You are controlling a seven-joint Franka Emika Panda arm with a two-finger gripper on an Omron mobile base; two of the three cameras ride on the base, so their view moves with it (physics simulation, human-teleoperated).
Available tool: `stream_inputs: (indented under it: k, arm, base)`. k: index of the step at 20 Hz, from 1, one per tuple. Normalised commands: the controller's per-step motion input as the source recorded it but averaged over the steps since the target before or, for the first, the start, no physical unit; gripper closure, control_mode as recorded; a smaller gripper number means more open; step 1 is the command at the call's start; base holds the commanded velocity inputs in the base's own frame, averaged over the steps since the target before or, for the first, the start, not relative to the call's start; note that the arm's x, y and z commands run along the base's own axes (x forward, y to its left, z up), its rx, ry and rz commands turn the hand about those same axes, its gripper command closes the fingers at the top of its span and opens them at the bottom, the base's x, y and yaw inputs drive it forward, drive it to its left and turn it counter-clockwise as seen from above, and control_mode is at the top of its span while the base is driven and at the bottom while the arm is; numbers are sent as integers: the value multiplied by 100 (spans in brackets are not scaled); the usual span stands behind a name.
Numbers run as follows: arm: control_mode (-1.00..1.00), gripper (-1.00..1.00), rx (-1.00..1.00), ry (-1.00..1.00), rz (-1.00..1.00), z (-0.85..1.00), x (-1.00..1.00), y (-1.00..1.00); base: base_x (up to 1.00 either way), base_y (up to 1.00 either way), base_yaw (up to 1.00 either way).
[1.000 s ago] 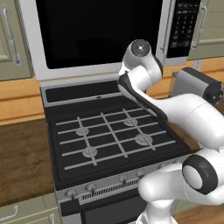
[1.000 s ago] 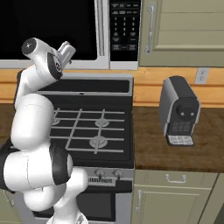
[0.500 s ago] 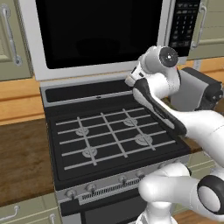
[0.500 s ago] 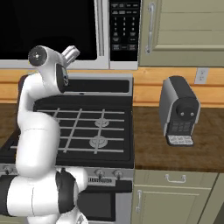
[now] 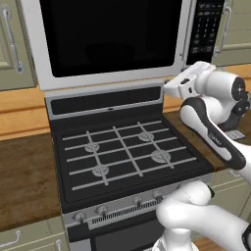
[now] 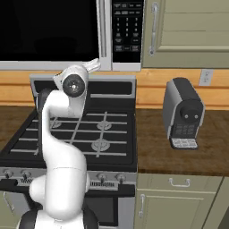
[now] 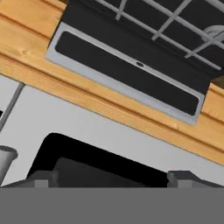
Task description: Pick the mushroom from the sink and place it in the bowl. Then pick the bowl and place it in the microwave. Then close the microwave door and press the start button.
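Observation:
The microwave (image 5: 112, 78) hangs above the stove, its door (image 5: 108, 34) lying flush with the black keypad panel (image 5: 206, 29). A silver bar handle (image 5: 185, 29) runs down the door's right side. My gripper (image 5: 175, 86) hovers just below the door's lower right corner and faces it. From the right base the gripper (image 6: 94, 65) sits under the handle (image 6: 102, 31), left of the keypad (image 6: 127, 27). The hand view is rolled over; there the gripper (image 7: 111, 179) is open, tips wide apart, nothing between them, facing the door's silver frame (image 7: 109, 127). Mushroom, bowl and sink are out of view.
A black gas stove (image 5: 122, 157) with grey grates lies under the arm. A grey coffee machine (image 6: 183, 112) stands on the wooden counter (image 6: 179, 156) to the right. Green cabinet doors (image 6: 192, 27) flank the microwave. More counter (image 5: 24, 171) lies left of the stove.
The arm has swung to the right and slightly down along the microwave's lower edge, toward the keypad side. The jaws have widened.

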Motion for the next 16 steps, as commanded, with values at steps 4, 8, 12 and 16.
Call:
stream_inputs:
  k: [4,8,12,16]
  arm:
    - [-100,-100,29,18,-10,4,0,2]
    - [-100,-100,77,23,-32,38,0,-31]
    - [-100,-100,83,24,-23,48,0,-45]
    - [-100,-100,89,27,-9,44,0,-75]
  base:
    - [0,0,0]
    - [0,0,0]
    - [0,0,0]
    - [0,0,0]
